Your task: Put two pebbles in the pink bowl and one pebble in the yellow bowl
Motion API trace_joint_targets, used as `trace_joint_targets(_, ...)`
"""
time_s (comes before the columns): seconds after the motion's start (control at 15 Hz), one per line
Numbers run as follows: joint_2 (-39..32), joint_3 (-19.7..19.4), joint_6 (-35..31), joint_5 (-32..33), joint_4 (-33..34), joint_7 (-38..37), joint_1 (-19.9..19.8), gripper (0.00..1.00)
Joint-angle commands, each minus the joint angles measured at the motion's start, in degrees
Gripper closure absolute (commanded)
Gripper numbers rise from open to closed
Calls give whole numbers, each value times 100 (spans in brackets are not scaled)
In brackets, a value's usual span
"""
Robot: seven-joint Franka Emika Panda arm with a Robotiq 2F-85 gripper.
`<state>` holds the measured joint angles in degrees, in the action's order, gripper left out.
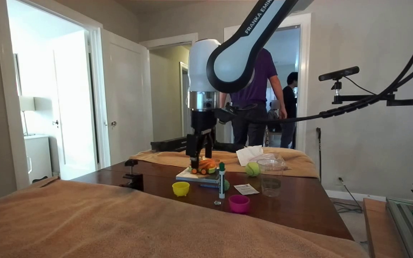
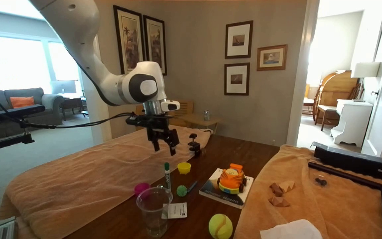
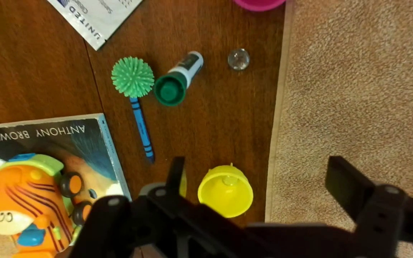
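Soft orange cloth (image 1: 156, 218) lies closest, all across the bottom of an exterior view. Past it is the brown tabletop (image 1: 299, 208). My arm (image 2: 88, 36) hangs down from the upper left of an exterior view. My pincer (image 3: 255, 175) is spread very wide at the bottom of the wrist view, up in the air, holding nothing.

A book (image 3: 95, 161) lies flat at the lower left of the wrist view, and an orange toy car (image 3: 23, 204) sits on it. A clear cup (image 2: 153, 205) stands at the bottom of an exterior view, with a fuzzy yellow-green ball (image 2: 221, 225) to its right. A shiny packet (image 3: 95, 18) lies at the upper left of the wrist view.

The pink bowl (image 1: 239, 205) is on the tabletop at the lower middle of an exterior view, just beside the cloth's edge. I cannot see its bottom. The yellow bowl (image 3: 215, 197) is at the lower middle of the wrist view. Near the top middle, a green-capped marker (image 3: 182, 75) stands up straight, with a green spiky ball (image 3: 133, 77) to its left and a blue crayon (image 3: 142, 129) below that ball.

Littlest of all, one clear pebble (image 3: 230, 180) is inside the yellow bowl, and another clear pebble (image 3: 238, 59) sits on the tabletop, right of the marker.
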<state>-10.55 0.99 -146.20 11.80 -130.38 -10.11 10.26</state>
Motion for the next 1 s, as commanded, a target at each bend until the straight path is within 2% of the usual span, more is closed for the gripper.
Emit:
trace_joint_targets(0.0, 561, 27, 382, 291, -347, -396, -32, 0)
trace_joint_targets(0.27, 841, 114, 689, 314, -487, -472, -87, 0)
trace_joint_targets(0.53, 943, 233, 1129, 60, -525, -354, -134, 0)
trace_joint_targets(0.93, 740, 265, 455, 95, -693, -488, -188, 0)
